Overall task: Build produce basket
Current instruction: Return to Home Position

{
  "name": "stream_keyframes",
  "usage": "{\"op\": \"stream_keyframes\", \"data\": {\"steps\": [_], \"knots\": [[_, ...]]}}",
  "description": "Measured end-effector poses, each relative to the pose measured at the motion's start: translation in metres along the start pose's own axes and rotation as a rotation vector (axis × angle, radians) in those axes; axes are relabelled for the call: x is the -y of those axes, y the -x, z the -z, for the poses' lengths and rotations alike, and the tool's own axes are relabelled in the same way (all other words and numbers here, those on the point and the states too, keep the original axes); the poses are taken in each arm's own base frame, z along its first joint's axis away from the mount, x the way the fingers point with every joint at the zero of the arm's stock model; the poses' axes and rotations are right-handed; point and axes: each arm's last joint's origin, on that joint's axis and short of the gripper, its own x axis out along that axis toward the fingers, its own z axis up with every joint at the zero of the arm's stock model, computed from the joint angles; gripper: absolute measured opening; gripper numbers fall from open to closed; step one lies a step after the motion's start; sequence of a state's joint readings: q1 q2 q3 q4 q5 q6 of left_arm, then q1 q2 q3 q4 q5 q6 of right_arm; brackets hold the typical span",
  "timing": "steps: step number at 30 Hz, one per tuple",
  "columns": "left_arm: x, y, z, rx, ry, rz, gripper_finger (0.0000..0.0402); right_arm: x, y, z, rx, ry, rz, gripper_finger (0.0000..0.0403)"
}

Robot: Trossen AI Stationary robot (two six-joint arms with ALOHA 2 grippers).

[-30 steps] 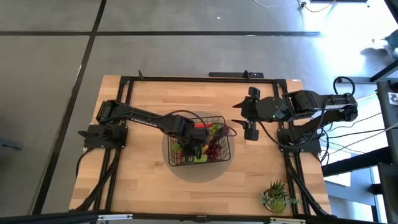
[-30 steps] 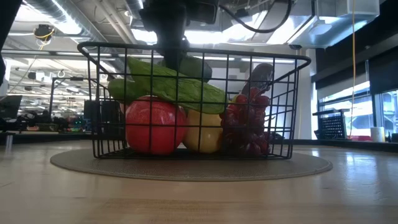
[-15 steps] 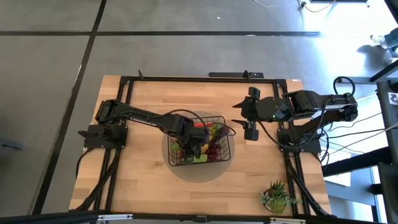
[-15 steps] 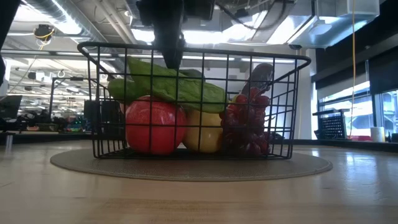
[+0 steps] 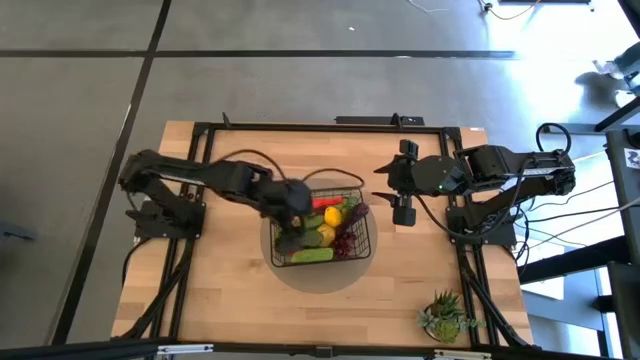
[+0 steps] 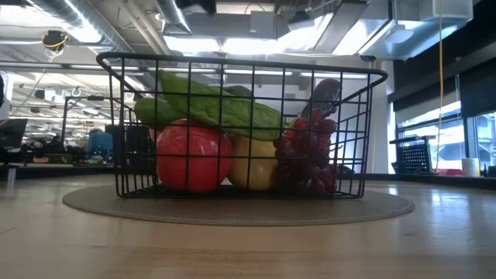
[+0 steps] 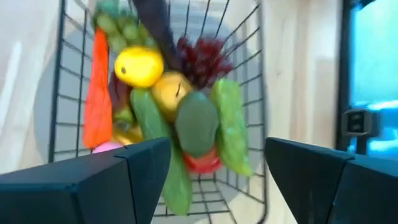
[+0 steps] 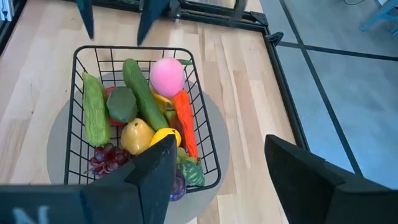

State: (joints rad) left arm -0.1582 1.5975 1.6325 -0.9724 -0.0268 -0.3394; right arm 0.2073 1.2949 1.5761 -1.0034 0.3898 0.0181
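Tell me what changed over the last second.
The left gripper, which hung low over the basket, rose and pulled back toward the basket's left edge; the low view no longer shows it. Its fingers are open and empty. The right gripper stayed beside the basket, open, and the produce lies as before, except the avocado, which now sits lower in the basket.

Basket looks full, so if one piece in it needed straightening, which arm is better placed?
Left, probably: the left hand hangs open over the basket at its edge, while the right hand sits off to the side, apart from it.
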Motion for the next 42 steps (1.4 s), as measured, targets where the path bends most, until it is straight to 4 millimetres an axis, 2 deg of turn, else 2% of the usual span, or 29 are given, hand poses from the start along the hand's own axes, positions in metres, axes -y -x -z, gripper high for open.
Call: {"op": "stream_keyframes", "data": {"steps": [4,7,11,19,25,28,31,33,34,39,42], "knots": [[0.002,0.026,0.003,0.065,0.018,0.028,0.0248,0.0,0.0,-0.001,0.005,-0.01,0.0,0.0236],[0.005,0.036,0.004,0.1,0.024,0.047,0.0248,0.0,0.0,-0.001,0.011,-0.069,0.0,0.0236],[0.011,0.039,0.007,0.097,0.038,0.062,0.0248,0.0,0.0,-0.002,0.017,-0.112,0.0,0.0236],[0.015,0.038,0.011,0.073,0.036,0.048,0.0247,0.0,0.0,-0.007,0.072,-0.087,0.006,0.0236],[0.013,0.039,0.01,0.119,0.06,-0.052,0.0239,-0.001,-0.002,-0.01,0.091,-0.171,0.001,0.0223],[0.014,0.039,0.009,0.143,0.046,-0.068,0.0217,0.0,-0.001,-0.012,0.109,-0.188,0.0,0.0172],[0.012,0.039,0.011,0.129,0.018,-0.109,0.0185,0.0,0.0,-0.012,0.12,-0.157,0.0,0.0089],[0.01,0.047,0.016,0.119,0.0,-0.12,0.016,0.001,0.002,-0.012,0.125,-0.126,-0.005,0.0029],[0.009,0.052,0.017,0.121,-0.004,-0.122,0.0146,0.001,0.003,-0.012,0.125,-0.108,-0.006,0.0016],[0.003,0.075,0.024,0.153,-0.056,-0.166,0.0065,0.006,0.013,-0.01,0.149,-0.115,-0.017,0.0004],[-0.007,0.104,0.035,0.202,-0.067,-0.213,0.0016,0.012,0.027,-0.007,0.182,-0.129,-0.018,0.0003]]}}
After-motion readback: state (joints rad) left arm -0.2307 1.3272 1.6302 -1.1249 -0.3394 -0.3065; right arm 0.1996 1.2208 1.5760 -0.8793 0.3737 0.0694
